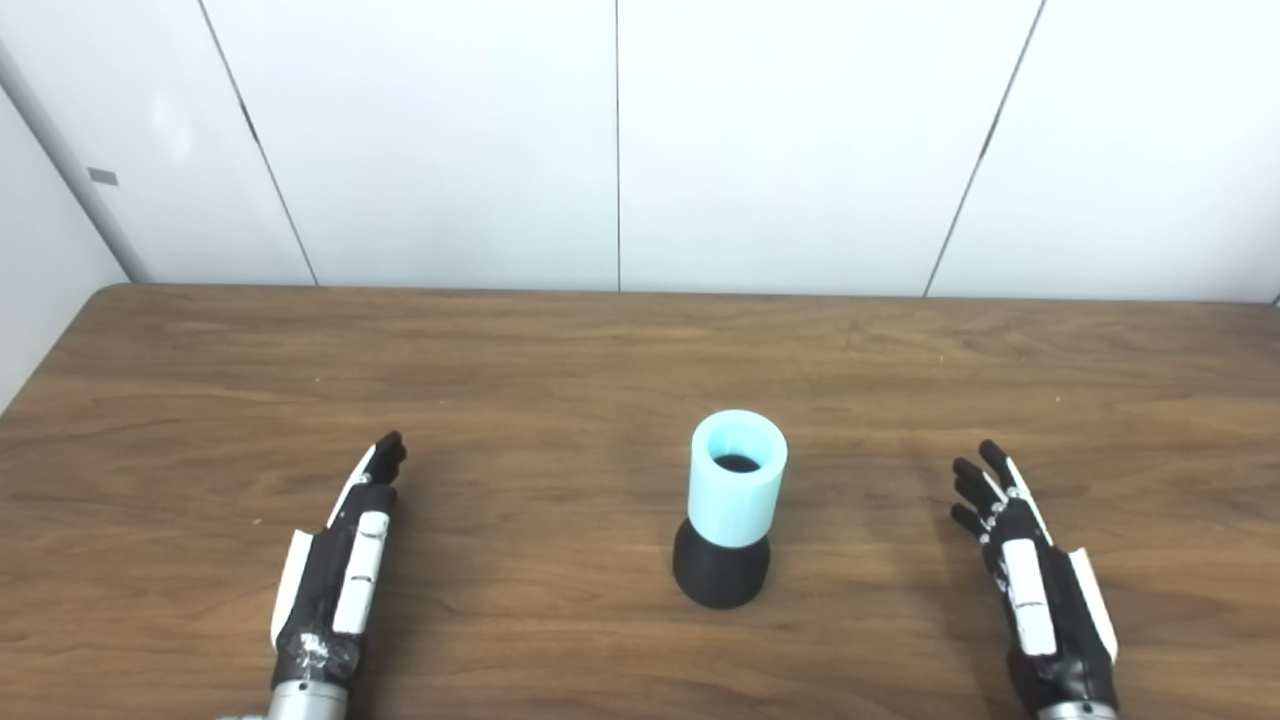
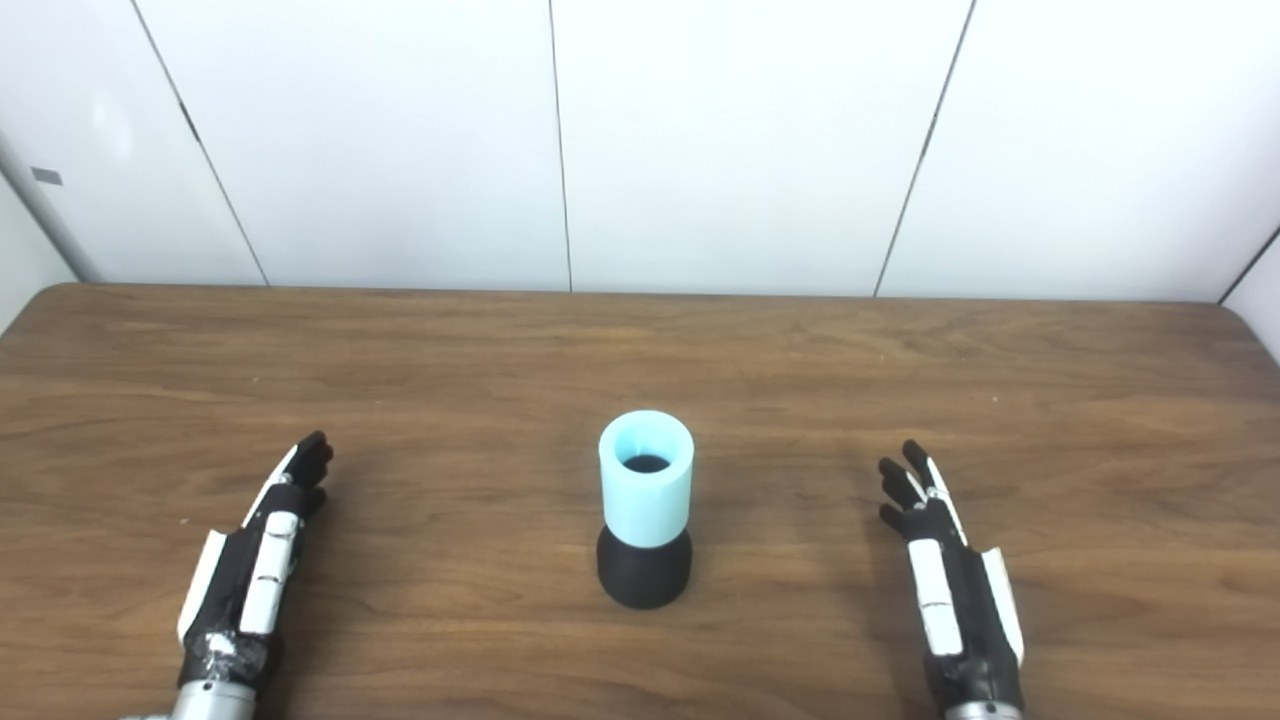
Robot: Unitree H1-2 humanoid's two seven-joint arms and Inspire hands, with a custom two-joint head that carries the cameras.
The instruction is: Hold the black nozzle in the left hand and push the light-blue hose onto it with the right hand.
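My left hand point(image 1: 335, 565) was held above the worktop point(image 1: 560, 350) at the near left, fingers straight and slack, grasping nothing. My right hand point(image 1: 1035, 580) mirrored it at the near right, fingers spread a little, also empty. Both sat well apart from the work.

Between them, near the middle of the worktop, the nozzle point(image 1: 721, 575) stood upright on its wide base, and the hose point(image 1: 737, 490) was already seated over its top as a short light-blue sleeve, its open end facing up with a dark bore visible inside. The two looked joined and square, not tilted, though I could not tell how deep the hose sat.

I judged the push step to be done, or very nearly, with both hands let go and parked. If the fit needed checking, the next move would call for the left hand to close around the black base to steady it, then the right hand to come over the hose and press straight down along its axis, keeping it from tipping.
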